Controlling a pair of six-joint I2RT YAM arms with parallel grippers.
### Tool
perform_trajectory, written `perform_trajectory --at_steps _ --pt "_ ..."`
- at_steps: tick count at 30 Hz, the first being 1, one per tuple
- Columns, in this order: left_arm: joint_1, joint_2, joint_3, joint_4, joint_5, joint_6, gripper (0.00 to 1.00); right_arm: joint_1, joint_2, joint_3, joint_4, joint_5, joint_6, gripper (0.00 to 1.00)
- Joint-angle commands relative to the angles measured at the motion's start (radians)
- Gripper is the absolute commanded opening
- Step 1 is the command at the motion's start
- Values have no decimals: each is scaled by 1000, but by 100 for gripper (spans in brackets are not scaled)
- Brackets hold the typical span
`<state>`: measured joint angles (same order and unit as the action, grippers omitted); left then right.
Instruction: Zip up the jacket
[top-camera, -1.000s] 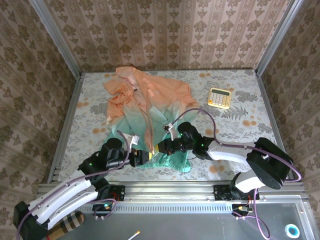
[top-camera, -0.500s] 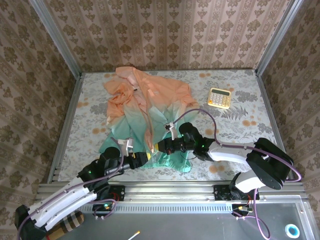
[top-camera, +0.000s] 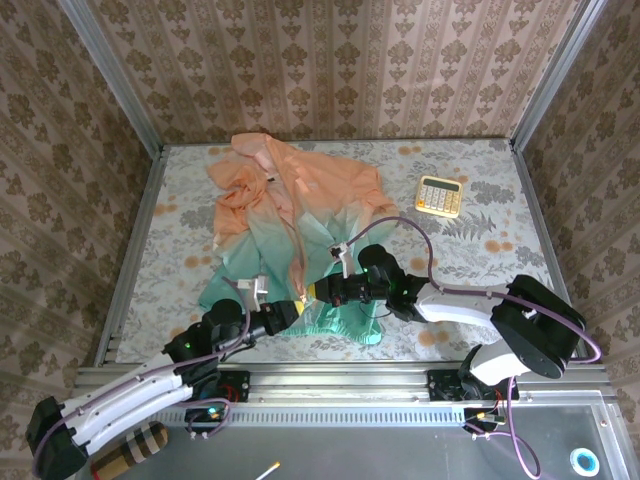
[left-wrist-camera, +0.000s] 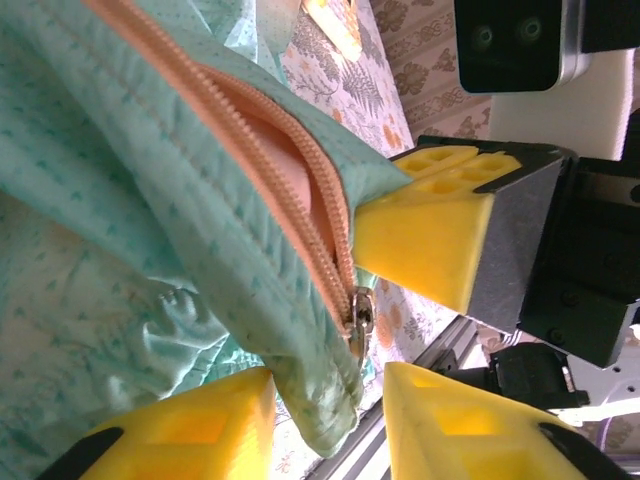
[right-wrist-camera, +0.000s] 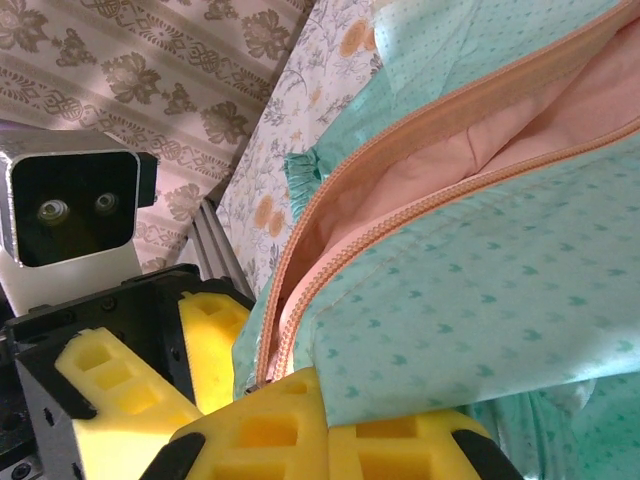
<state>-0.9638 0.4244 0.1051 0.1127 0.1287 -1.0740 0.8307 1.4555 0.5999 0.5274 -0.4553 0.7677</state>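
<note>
The jacket (top-camera: 290, 215) lies spread on the table, peach at the far end and mint green at the near hem. My right gripper (top-camera: 318, 292) is shut on the mint fabric beside the zipper's lower end (right-wrist-camera: 330, 435). The zipper stands open above it, showing the peach lining (right-wrist-camera: 470, 130). My left gripper (top-camera: 287, 313) sits at the hem just left of the right one. Its yellow fingers (left-wrist-camera: 180, 430) straddle the hem's end (left-wrist-camera: 325, 430), with a gap still showing beside the metal zipper slider (left-wrist-camera: 360, 318). The right gripper's finger (left-wrist-camera: 430, 230) is close behind the slider.
A yellow calculator (top-camera: 438, 195) lies at the back right on the floral table (top-camera: 480, 260). The metal front rail (top-camera: 330, 375) runs just below the hem. Patterned walls close in the sides and back.
My left gripper's jaws have narrowed around the hem's end and the left arm has sunk lower. The right arm holds still.
</note>
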Motion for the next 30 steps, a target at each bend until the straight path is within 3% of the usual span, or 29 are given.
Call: perform_trajectory --at_steps 1,3,4,19,30 --pt "-8 4 -17 54 -12 -4 20 -2 11 8 42 15 15 0" --pt "-8 1 -17 48 -11 -4 1 -2 8 8 40 16 16 0" --pt "-8 -1 -14 41 -9 -2 0 -1 7 10 39 17 17 0" --pt "-9 27 63 -214 120 42 0 -3 -11 6 -10 35 10 0" --pt "-25 147 124 -279 188 99 0 -4 3 16 -50 38 4 0"
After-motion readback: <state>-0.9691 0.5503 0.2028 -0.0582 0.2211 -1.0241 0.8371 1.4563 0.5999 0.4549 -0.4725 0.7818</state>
